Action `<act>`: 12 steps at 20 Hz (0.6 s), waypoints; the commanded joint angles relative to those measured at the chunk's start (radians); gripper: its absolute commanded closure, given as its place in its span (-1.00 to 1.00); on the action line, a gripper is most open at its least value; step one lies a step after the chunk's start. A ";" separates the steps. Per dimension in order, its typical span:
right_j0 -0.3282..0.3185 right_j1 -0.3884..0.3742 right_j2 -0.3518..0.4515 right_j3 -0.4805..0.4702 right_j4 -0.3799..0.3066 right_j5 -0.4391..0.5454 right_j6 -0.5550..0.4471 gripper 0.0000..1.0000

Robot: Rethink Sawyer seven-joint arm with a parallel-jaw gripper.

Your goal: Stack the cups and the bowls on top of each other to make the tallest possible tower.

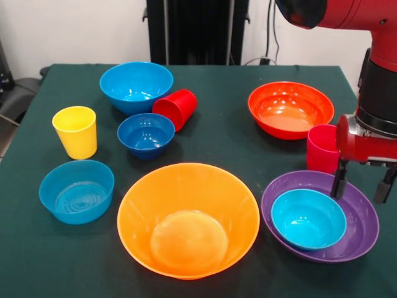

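1. Front view: the hand (364,188) is seen open, its two fingers spread apart and empty, above the purple bowl (360,231) at the 4 o'clock part of the tabletop (229,139).
2. A light blue bowl (308,218) is nested inside the purple bowl.
3. The pinkish-red cup (321,148) is seen upright just behind the purple bowl; the red-orange bowl (290,109) is placed at 2 o'clock.
4. The orange bowl (188,219) is found at 6 o'clock.
5. At 11 o'clock, the red cup (175,108) is seen on its side between two blue bowls (136,85); the yellow cup (75,131) stands upright at 9 o'clock.
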 commanded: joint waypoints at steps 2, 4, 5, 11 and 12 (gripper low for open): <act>-0.007 -0.005 0.071 0.108 0.001 -0.043 0.121 -1.00; -0.007 -0.021 0.071 0.122 0.001 -0.042 0.116 -1.00; -0.008 -0.033 0.071 0.132 0.003 -0.031 0.112 -1.00; -0.053 -0.165 0.079 0.247 -0.001 0.015 0.016 -1.00; -0.064 -0.181 0.084 0.266 -0.002 0.011 0.001 -1.00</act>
